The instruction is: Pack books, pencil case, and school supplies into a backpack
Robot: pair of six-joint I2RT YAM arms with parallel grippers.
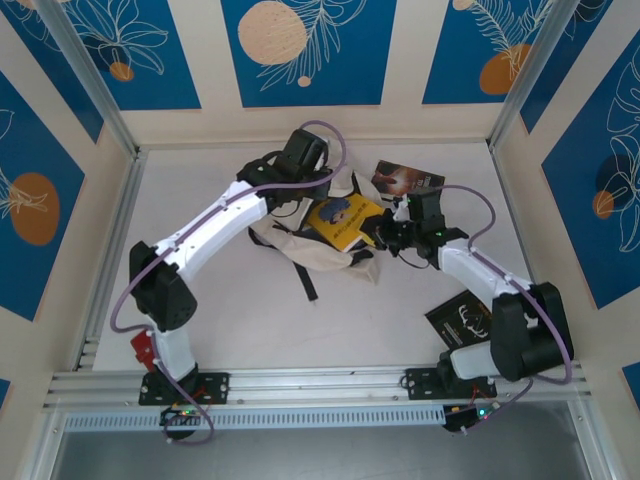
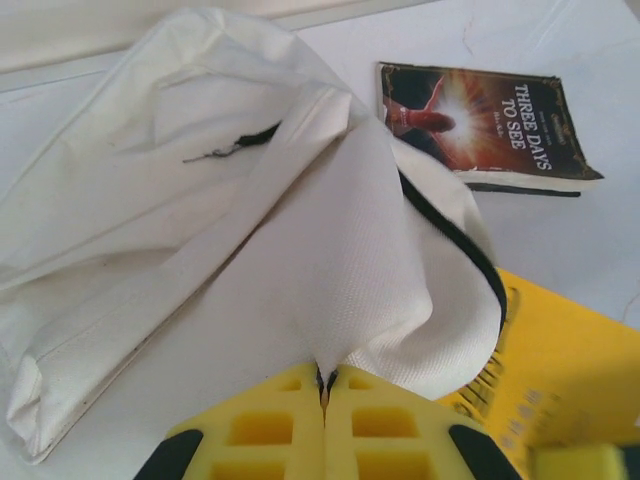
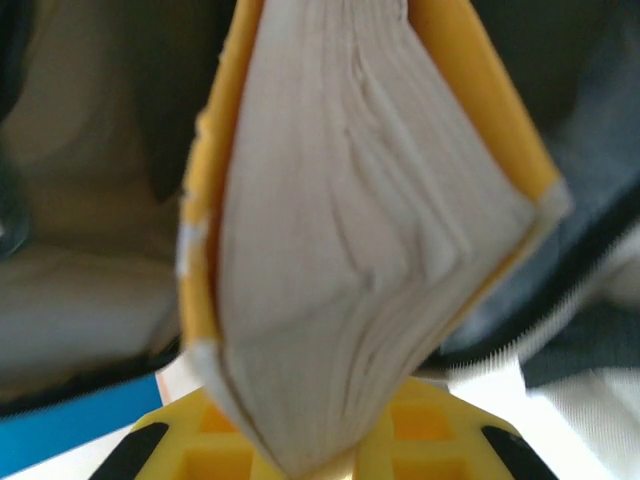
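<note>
The left hand is closed on the backpack flap. The right hand, just right of the backpack, grips the yellow book, which points into the opening.

You get bright, even overhead light in the top view, with soft shadows on the table. Your left wrist view is sharp, the white backpack slightly washed out; your right wrist view is blurred on the yellow book, dim around it.

arms: white, black joints; cables: purple; hand pads: yellow
</note>
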